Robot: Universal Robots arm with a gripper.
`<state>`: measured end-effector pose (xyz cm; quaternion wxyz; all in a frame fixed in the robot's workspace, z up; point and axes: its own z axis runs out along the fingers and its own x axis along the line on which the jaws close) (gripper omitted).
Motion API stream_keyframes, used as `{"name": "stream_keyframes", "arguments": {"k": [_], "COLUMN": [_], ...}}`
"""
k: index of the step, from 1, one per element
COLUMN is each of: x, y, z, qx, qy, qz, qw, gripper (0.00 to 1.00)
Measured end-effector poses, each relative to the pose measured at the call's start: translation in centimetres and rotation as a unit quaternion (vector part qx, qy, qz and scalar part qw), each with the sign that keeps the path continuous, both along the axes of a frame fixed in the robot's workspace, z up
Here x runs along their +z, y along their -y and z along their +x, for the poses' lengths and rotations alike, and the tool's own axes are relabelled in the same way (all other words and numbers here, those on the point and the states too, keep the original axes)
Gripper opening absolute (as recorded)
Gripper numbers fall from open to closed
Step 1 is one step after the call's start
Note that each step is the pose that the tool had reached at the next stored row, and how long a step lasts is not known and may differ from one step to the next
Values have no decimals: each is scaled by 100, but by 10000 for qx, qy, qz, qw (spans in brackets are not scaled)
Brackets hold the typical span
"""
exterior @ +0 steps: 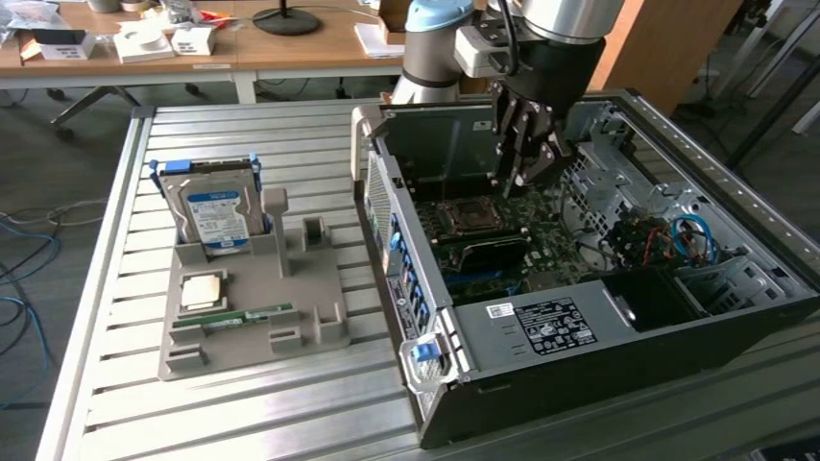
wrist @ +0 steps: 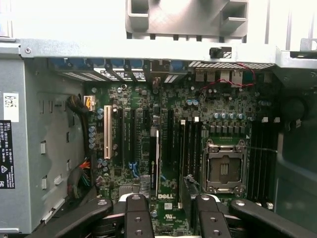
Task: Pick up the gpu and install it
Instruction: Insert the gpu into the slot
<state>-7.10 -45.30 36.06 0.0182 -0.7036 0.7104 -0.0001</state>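
The gpu [wrist: 155, 163] shows edge-on as a thin dark card with a pale rim. It stands upright among the expansion slots of the motherboard [wrist: 218, 111] inside the open computer case [exterior: 539, 322]. My gripper [wrist: 172, 201] hangs just above it with the fingers [wrist: 136, 213] apart. The card lies close to one finger, and bare board shows across the rest of the gap. I cannot tell whether that finger touches the card. In the exterior view my gripper [exterior: 529, 178] reaches down into the case beside the processor socket [exterior: 468, 213].
On the exterior view's left a grey parts holder [exterior: 250, 307] carries a blue-labelled hard drive [exterior: 214, 216] and a small green memory stick [exterior: 237, 317]. The case walls, drive cage [exterior: 736, 279] and cables [exterior: 686, 235] hem in the board. A desk [exterior: 307, 43] stands behind.
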Motion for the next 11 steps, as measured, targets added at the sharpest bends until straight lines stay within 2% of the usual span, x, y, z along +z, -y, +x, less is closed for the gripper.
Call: {"name": "stream_keyframes", "arguments": {"k": [11], "x": [-9], "y": [0], "z": [0], "qx": [0], "qy": [0], "qz": [1], "qw": [10000], "gripper": [40]}}
